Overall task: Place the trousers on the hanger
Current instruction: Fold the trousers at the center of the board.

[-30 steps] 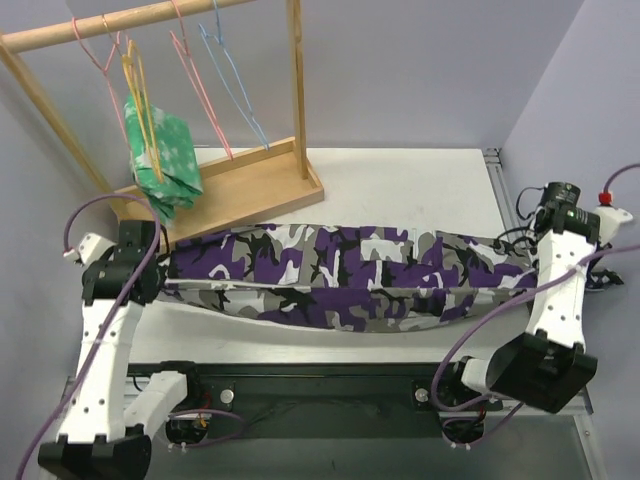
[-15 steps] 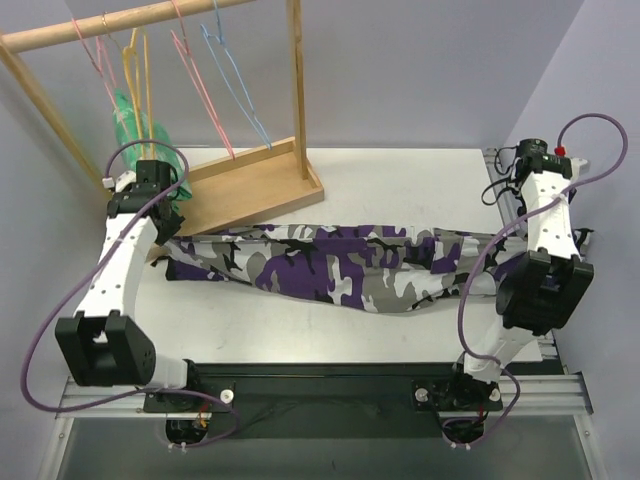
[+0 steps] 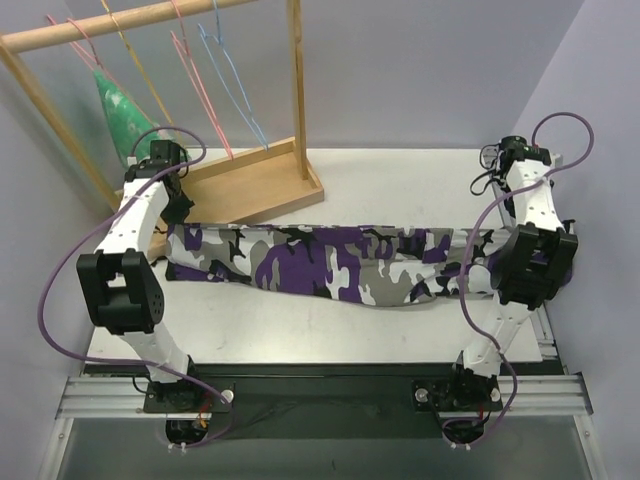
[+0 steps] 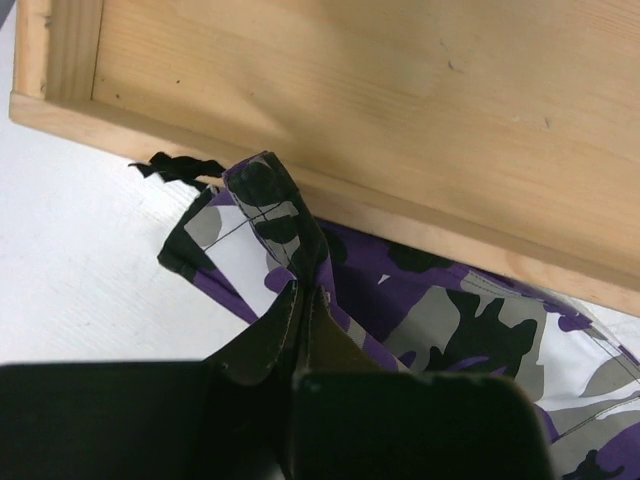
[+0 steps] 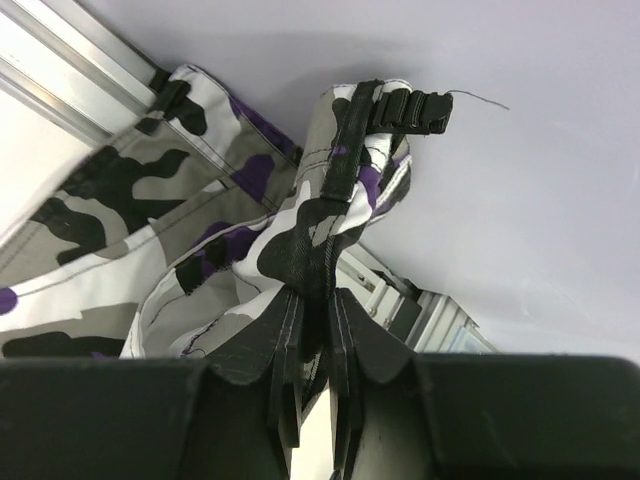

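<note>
Across the middle of the table (image 3: 400, 185), the trousers (image 3: 340, 262) are stretching out as one long, narrow, folded band of purple, black, white and grey camouflage, sagging a little along the near edge. At their left end the left gripper (image 4: 305, 300) is pinching a corner of the cloth, its jaws closed tight with only fabric between them, just beside the wooden base (image 3: 255, 185) of the rack. At the far right the right gripper (image 5: 312, 300) is clamping a bunched fold in the same way, jaws nearly together, with a black strap sticking up above the pinch. So the garment is being held taut by both ends, but nothing is yet touching the hanger (image 3: 140, 72), which is dangling tilted from the rail (image 3: 120, 22) at the back left, well apart from the trousers and close to the green-and-white garment (image 3: 122, 112). By my reading the grasping and spreading are done; carrying the cloth to the wire and draping it over are both remaining. Farther along the rail a pink hanger (image 3: 195, 70) and the blue hanger (image 3: 235, 85) are hanging bare.
</note>
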`<state>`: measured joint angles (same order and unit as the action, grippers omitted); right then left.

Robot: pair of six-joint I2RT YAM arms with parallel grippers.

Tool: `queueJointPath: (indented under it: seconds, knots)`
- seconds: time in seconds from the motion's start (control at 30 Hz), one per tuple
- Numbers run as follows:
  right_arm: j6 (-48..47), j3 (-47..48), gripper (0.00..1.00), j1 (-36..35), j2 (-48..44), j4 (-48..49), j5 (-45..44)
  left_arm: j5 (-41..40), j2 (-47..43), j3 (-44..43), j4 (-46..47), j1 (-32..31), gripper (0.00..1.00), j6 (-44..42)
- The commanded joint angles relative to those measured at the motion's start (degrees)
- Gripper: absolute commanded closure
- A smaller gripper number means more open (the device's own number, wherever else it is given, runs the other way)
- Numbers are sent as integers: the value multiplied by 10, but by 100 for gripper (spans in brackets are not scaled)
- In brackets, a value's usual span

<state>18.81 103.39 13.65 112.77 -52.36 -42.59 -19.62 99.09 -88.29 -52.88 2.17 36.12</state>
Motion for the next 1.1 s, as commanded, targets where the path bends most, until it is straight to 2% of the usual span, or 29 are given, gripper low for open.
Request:
queueJointPath:
  seconds: [0.0, 0.2, 0.27, 0.3, 0.33, 0.4, 0.43, 0.47, 0.5, 0.53, 0.6, 0.7, 0.97, 1.07]
  knots:
    - [-30, 48, 100, 10, 20, 9, -94, -88, 37, -60, 1, 32, 100, -42]
    - [-27, 69, 100, 2, 48, 9, -101, -82, 57, -74, -19, 32, 100, -41]
    - [-25, 75, 100, -1, 53, 8, -98, -78, 59, -74, -21, 31, 95, -37]
    - [-25, 80, 100, -3, 57, 8, -94, -77, 58, -73, -21, 31, 91, -36]
    - [-25, 84, 100, -4, 58, 8, -88, -76, 56, -73, -22, 30, 77, -35]
    - [-26, 91, 100, -6, 58, 7, -62, -74, 48, -70, -20, 30, 63, -32]
    - [-27, 100, 100, -6, 59, 5, -48, -74, 44, -66, -17, 29, 52, -32]
    - [-29, 106, 96, -8, 58, 5, -24, -73, 36, -64, -15, 27, 38, -32]
    - [-31, 111, 83, -10, 56, 4, -12, -73, 30, -62, -13, 27, 33, -32]
    - [-34, 121, 53, -12, 55, 4, -1, -71, 25, -56, -11, 25, 28, -32]
    - [-36, 126, 35, -18, 49, 3, 41, -57, 4, -46, -5, 21, 17, -31]
    - [-41, 131, 30, -26, 40, 3, 91, -34, -33, -10, 9, 19, 5, -27]
    - [-61, 73, 29, -59, -13, 7, 162, 14, -153, 104, 45, 16, 3, -21]
    - [-62, 34, 30, -72, -47, 12, 222, 25, -192, 151, 53, 17, 3, -22]
